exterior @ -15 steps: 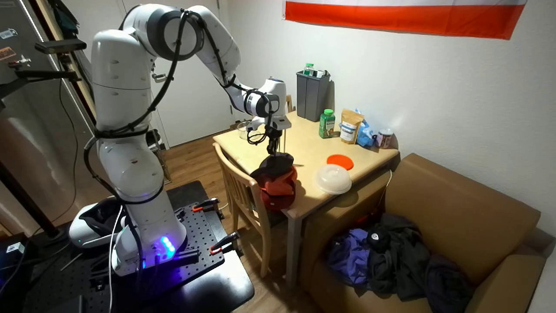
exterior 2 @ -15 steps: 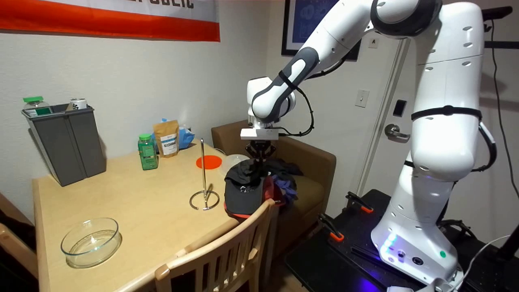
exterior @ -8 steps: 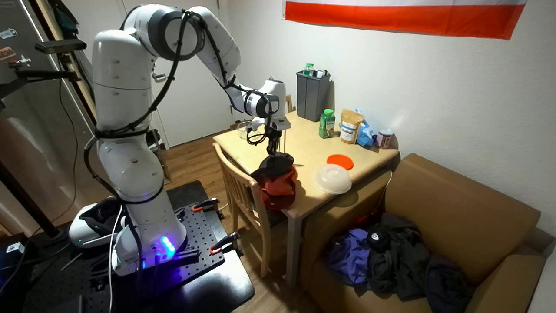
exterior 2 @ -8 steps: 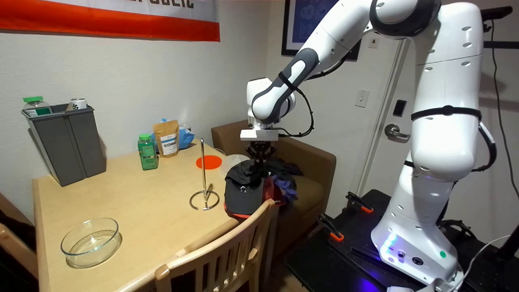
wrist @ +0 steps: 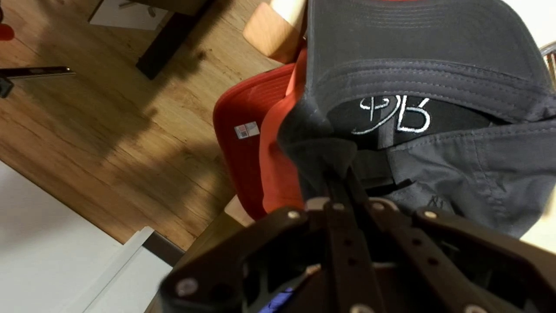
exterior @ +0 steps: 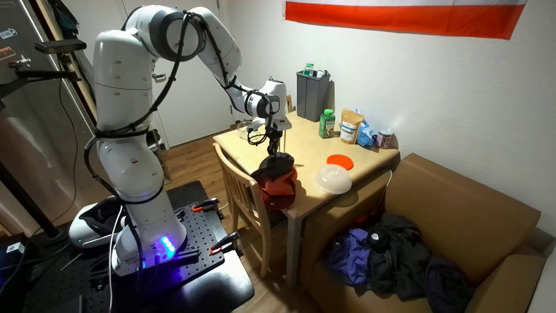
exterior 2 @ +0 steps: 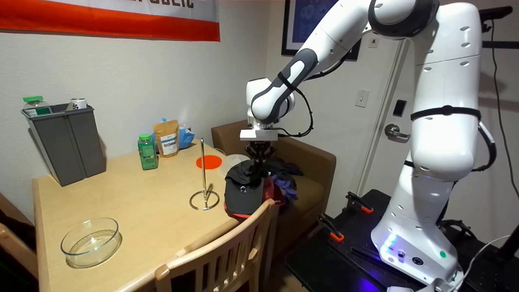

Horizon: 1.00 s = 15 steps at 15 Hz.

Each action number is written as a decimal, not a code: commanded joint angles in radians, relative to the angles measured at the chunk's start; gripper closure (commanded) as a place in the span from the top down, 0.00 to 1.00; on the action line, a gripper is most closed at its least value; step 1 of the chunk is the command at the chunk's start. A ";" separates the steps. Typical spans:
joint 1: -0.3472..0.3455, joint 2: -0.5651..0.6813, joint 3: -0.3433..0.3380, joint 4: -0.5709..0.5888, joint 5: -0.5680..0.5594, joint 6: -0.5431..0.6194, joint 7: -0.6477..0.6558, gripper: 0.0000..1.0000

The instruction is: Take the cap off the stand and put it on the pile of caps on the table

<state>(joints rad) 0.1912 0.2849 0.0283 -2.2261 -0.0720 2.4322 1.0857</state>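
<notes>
The black cap (exterior 2: 243, 196) rests on the red pile of caps (exterior: 279, 191) at the corner of the light wooden table (exterior 2: 134, 194). In the wrist view the black cap (wrist: 425, 39) shows its brim underside and its inside with white stitched letters. A red brim (wrist: 243, 104) sticks out beside it. My gripper (wrist: 341, 174) points down, with its fingers close together on a fold of the black cap's fabric. It also shows in both exterior views (exterior: 273, 152) (exterior 2: 258, 161); its tips are partly hidden by the cap. The metal stand (exterior 2: 204, 174) is bare.
A wooden chair (exterior 2: 227, 251) stands against the table by the caps. A glass bowl (exterior 2: 91, 243), an orange disc (exterior: 340, 161), a clear lid (exterior: 333, 179), a green bottle (exterior: 327, 124) and a grey bin (exterior 2: 67, 142) are on the table. Clothes (exterior: 386, 256) lie on the brown sofa.
The arm's upper links have shifted very slightly. The gripper, the black cap and the red pile show no visible movement.
</notes>
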 commanded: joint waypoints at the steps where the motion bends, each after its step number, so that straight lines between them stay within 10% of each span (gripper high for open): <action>1: -0.016 0.035 -0.002 0.058 0.024 -0.026 -0.043 0.01; 13: -0.040 0.144 -0.016 0.149 0.068 -0.061 -0.081 0.01; 14: -0.039 0.146 -0.016 0.149 0.071 -0.061 -0.082 0.05; 15: -0.035 0.140 -0.017 0.146 0.070 -0.061 -0.078 0.29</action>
<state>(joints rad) 0.1528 0.4231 0.0152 -2.1019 -0.0314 2.4077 1.0411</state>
